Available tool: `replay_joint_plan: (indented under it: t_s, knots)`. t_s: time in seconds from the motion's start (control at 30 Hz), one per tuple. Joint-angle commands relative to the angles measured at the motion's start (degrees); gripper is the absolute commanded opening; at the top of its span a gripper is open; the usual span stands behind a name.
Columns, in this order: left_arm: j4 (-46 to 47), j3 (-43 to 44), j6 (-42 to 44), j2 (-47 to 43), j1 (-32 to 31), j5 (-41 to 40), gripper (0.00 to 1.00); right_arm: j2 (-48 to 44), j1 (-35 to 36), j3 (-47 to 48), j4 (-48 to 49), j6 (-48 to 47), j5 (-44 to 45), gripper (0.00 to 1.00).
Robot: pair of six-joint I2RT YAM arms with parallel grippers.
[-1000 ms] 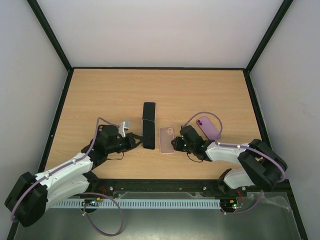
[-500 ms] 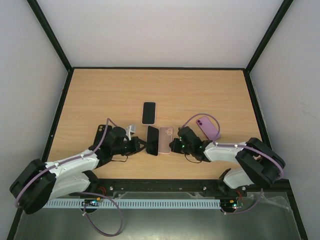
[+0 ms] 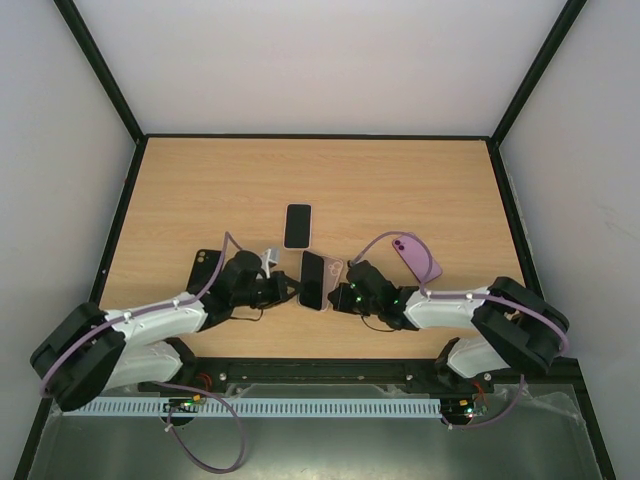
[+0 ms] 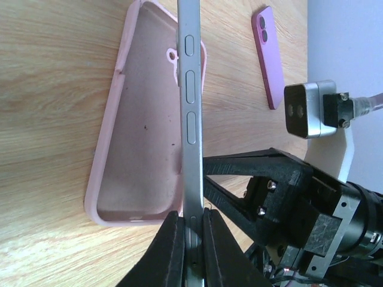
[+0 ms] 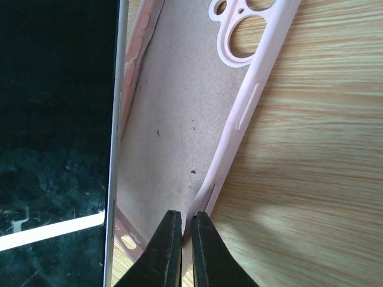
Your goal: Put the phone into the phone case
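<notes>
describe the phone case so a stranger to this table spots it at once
On the wooden table, look at the middle of the near edge. The phone case lies open side up, the right gripper shut on its rim, under the phone the left gripper holds tilted. It alone is a pale pink empty shell.

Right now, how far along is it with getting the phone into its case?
Done: left hand grips the phone, right hand pinches the pink case by its rim. In hand: phone is held tilted over the case's left part. Left: laying it flat and pressing it in.
</notes>
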Motion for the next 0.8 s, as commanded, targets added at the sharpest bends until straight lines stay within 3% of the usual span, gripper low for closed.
replay_joint_plan:
  t_s: [0.0,0.13,0.37,0.77]
  knots:
    - [1.6,3.7,2.3,1.4,-0.3,-0.5,0.03,-1.7,0.4,-1.0,-0.7,0.1,2.9,0.05]
    - [2.5,5.0,2.9,4.3,-0.3,1.7,0.03,-4.2,0.4,-1.7,-1.8,-0.2,3.7,0.08]
    - [1.8,6.6,4.3,8.2,-0.3,3.2,0.03,-9.0,0.2,-1.3,-6.0,-1.6,9.5,0.29]
    - [-1.2,10.8,9.1,14.1,-0.2,4.3,0.03,-7.6,-5.2,-2.9,-1.0,-2.9,7.0,0.26]
